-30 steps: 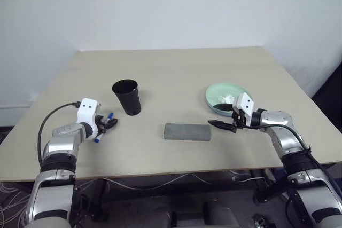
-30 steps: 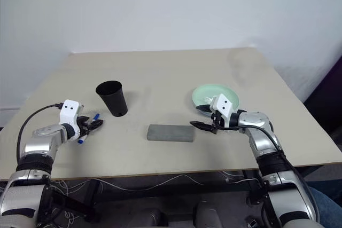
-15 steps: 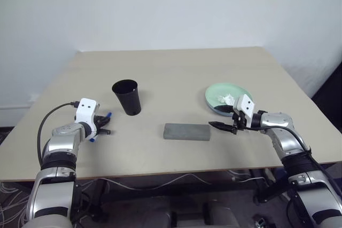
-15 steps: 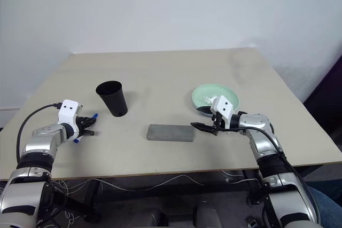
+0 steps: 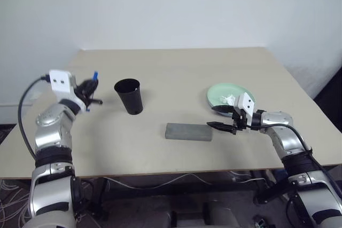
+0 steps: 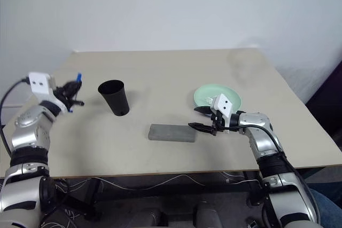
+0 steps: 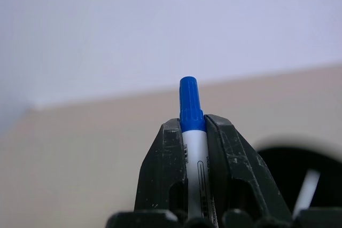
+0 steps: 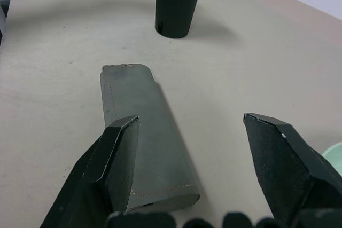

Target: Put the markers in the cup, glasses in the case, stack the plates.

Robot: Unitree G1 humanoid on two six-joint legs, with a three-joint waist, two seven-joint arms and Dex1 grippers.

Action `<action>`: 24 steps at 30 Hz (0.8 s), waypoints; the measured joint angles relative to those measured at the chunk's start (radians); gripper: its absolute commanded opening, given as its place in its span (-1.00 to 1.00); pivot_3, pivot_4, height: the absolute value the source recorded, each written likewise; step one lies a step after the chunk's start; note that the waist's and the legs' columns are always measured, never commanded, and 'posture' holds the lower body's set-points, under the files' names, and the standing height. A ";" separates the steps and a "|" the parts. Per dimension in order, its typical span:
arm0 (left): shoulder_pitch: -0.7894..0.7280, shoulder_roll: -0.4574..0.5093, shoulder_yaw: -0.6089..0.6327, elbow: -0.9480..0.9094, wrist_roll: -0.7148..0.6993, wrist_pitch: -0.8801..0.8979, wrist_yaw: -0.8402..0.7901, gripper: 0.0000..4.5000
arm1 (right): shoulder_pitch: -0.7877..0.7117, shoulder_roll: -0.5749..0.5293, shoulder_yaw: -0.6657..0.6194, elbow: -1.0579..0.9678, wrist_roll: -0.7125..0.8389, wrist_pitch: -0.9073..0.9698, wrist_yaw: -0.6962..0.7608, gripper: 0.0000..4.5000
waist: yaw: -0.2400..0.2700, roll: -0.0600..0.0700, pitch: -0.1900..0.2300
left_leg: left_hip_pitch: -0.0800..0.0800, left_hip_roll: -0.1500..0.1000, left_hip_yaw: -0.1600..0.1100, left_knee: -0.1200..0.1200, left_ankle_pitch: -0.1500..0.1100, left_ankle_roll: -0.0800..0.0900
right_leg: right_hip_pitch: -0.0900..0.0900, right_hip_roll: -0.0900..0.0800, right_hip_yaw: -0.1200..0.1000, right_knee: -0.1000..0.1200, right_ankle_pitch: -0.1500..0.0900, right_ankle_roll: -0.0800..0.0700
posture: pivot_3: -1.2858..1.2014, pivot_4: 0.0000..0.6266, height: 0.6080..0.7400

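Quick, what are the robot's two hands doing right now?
Left end effector: shut on the marker.
Right end effector: open, holding nothing, by the case.

1. a white marker (image 7: 195,148) with a blue cap is held clear of the table, above its left edge, cap end up.
2. a black tapered cup (image 5: 129,96) is stood upright, rim up, left of the table's middle.
3. a flat grey case (image 5: 188,131) is laid shut near the front edge.
4. a mint green plate (image 5: 220,92) is set toward the right edge; white crumpled matter is seen on it.
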 measured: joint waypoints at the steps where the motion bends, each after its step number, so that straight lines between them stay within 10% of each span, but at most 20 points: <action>1: -0.016 -0.002 0.001 -0.014 -0.007 -0.004 -0.001 -0.94 | 0.000 0.000 0.000 0.000 0.000 0.001 0.000 0.50 | 0.000 0.000 0.000 | 0.000 0.000 0.000 0.000 0.000 0.000 | 0.000 0.000 0.000 0.000 0.000 0.000 | 0.03 -1.00 1.00; 24: -0.289 -0.194 -0.134 0.424 0.171 -0.439 0.084 -0.94 | 0.014 0.003 -0.014 -0.013 0.000 0.000 -0.024 0.50 | 0.000 0.000 0.000 | 0.000 0.000 0.001 0.002 0.002 0.004 | 0.001 0.002 0.001 0.000 0.000 0.000 | 0.03 -1.00 1.00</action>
